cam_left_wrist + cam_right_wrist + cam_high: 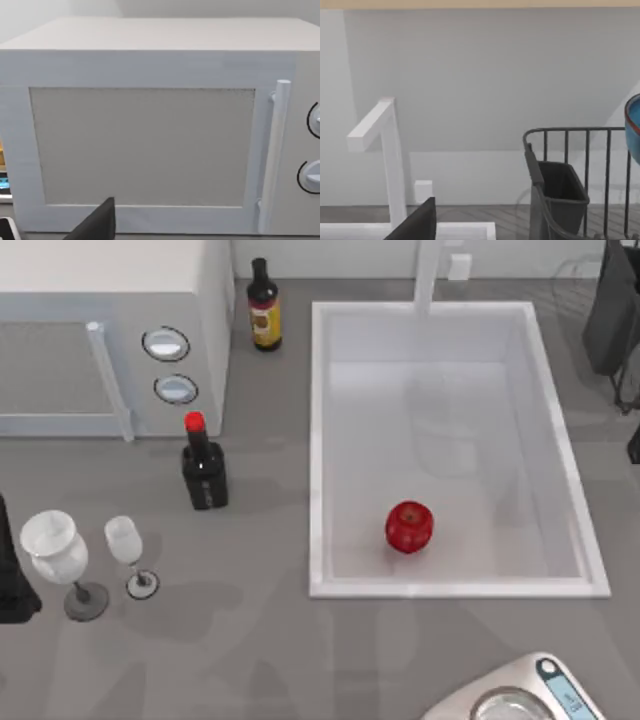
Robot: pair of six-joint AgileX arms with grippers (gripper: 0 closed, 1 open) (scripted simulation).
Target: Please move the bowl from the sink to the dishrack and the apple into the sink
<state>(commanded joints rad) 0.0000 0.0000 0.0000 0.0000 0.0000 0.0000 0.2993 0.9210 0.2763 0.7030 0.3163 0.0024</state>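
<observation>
Red and glossy, the apple (pixel 409 527) lies inside the white sink (pixel 318 440), near its front rim, while the blue bowl (pixel 633 128) sits in the dark wire dishrack (pixel 555 190) seen from the right wrist. My left arm (pixel 12 575) is parked at the table's left edge beside two wine glasses (pixel 58 558), its wrist camera facing the microwave (pixel 150 125). My right arm (pixel 615 315) stands at the table's far right; I cannot tell how either gripper's jaws stand.

Open above sink (pixel 320 440); apple (pixel 409 527) at basin's 6 o'clock, faucet (pixel 428 275) at 12.
</observation>
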